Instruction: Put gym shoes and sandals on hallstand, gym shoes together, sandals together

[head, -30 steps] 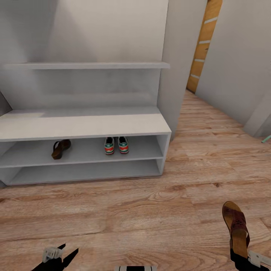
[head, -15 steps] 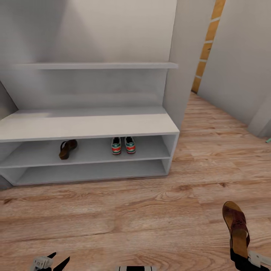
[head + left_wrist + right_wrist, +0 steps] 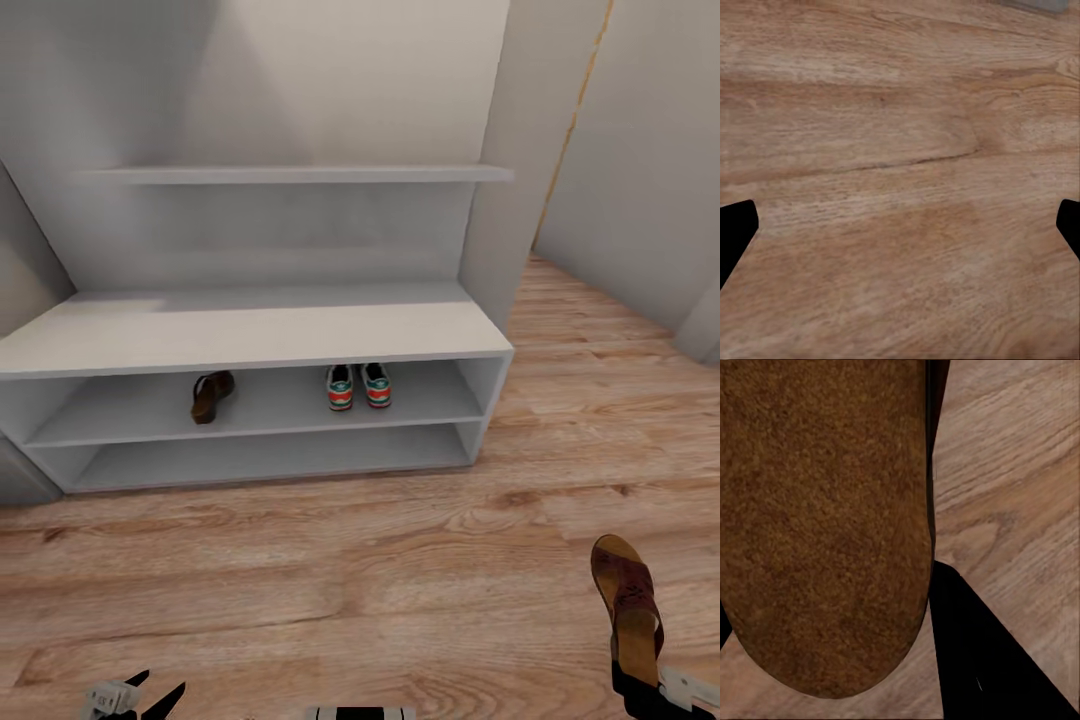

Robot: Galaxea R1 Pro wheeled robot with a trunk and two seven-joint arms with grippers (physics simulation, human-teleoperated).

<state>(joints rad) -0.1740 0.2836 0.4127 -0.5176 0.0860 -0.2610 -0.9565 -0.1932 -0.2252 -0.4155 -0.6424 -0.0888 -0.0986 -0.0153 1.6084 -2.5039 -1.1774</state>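
Our right pincer (image 3: 640, 688) is cut off at the head view's lower edge, so we see little of its fingers there; it holds a brown sandal (image 3: 627, 606) by the heel end, toe pointing away, above the corridor floor (image 3: 380, 560). In the right wrist view that sandal's fuzzy brown sole (image 3: 825, 517) sits against one black finger (image 3: 982, 660), which the head view hides. Our left pincer (image 3: 150, 695) is also cropped in the head view; the left wrist view shows its two finger tips (image 3: 735, 232) far apart over bare planks, gripping nothing. Ahead stands the pale grey hallstand (image 3: 250, 335). On its upper open shelf the other sandal (image 3: 212, 395) lies well apart from the two gym shoes (image 3: 358, 386), which sit side by side, heels toward us. Grey walls surround the wood-grain flooring.
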